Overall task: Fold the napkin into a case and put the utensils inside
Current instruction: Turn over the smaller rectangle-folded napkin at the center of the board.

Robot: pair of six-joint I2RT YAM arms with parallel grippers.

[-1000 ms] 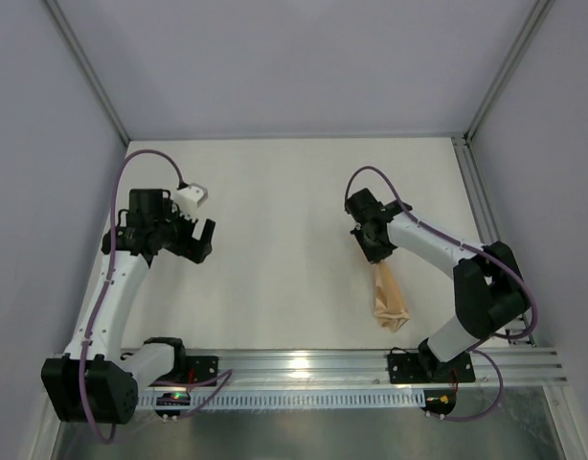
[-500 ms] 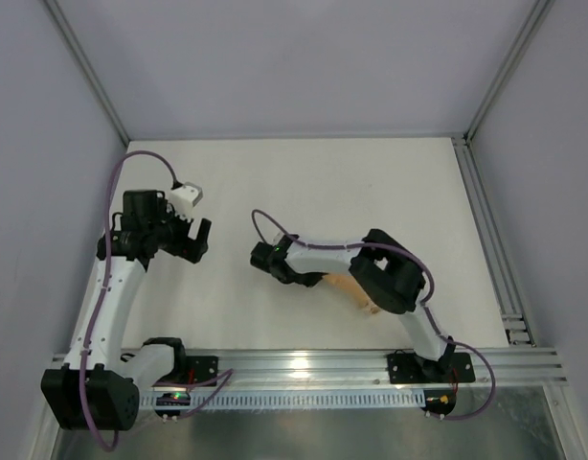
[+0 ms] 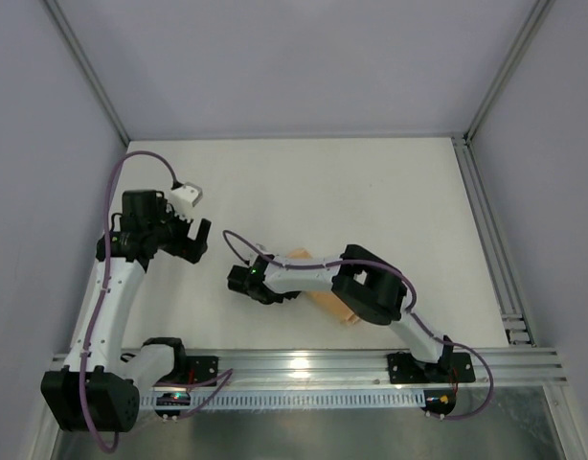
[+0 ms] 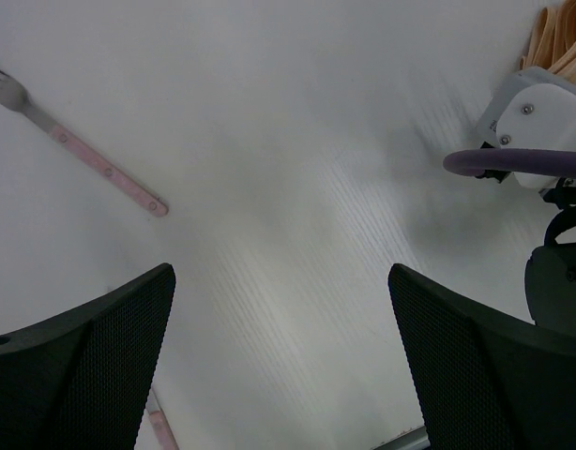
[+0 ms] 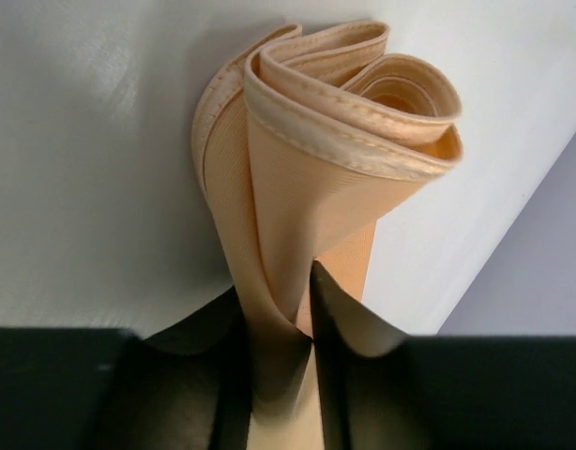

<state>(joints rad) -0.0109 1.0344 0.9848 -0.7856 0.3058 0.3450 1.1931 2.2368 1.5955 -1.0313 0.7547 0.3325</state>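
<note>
Peach napkin (image 5: 316,187) — bunched, rolled folds, pink-handled fork (image 4: 82,150) lying flat

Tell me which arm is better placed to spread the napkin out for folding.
Right. The right end effector pinches the bunched napkin, while the left end effector hangs open and empty over bare table near a fork.

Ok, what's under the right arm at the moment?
The napkin: from above, peach cloth shows on both sides of the forearm, with its middle covered. The wrist view shows it bunched between the right fingers. Whether anything lies beneath the cloth cannot be seen.
</note>
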